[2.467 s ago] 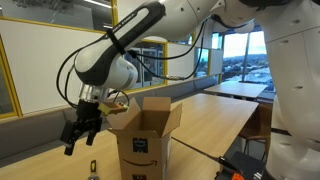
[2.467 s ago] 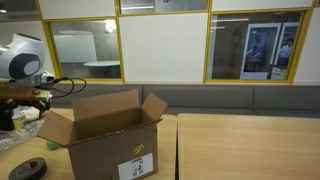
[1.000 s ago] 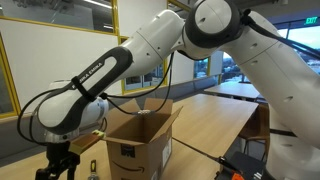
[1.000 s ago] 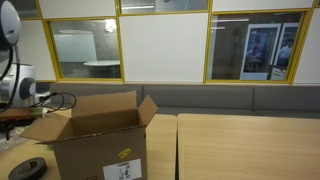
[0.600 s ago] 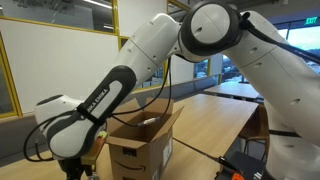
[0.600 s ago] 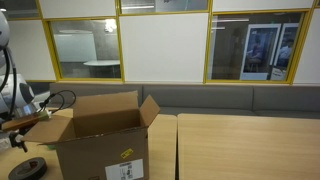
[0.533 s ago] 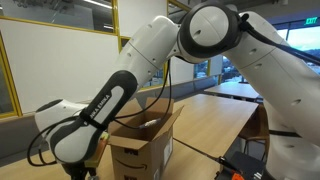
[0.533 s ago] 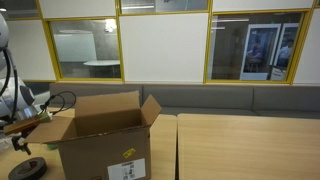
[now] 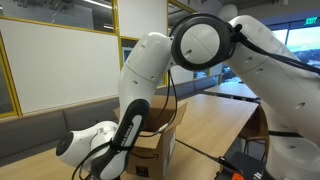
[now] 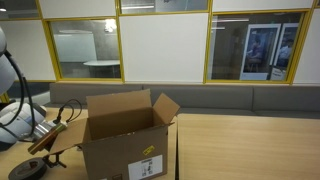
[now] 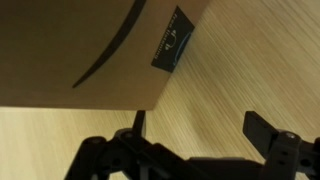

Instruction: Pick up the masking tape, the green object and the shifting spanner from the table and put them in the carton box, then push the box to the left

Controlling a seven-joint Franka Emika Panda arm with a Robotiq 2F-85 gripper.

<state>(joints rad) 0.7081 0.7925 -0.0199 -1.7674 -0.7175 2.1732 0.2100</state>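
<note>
Wooden table [image 10: 240, 145] in a glass-walled office, carton box [image 10: 125, 140] standing open on it
We judge the push comes next: the logo face of the box lies just ahead of our gripper [image 11: 198, 122], whose fingers are wide apart and hold nothing; contact we cannot tell. Our arm [image 9: 135, 110] is folded low beside the box

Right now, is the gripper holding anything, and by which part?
Nothing held. In the wrist view the gripper has its jaws apart with only bare table between them, beside the carton box.
</note>
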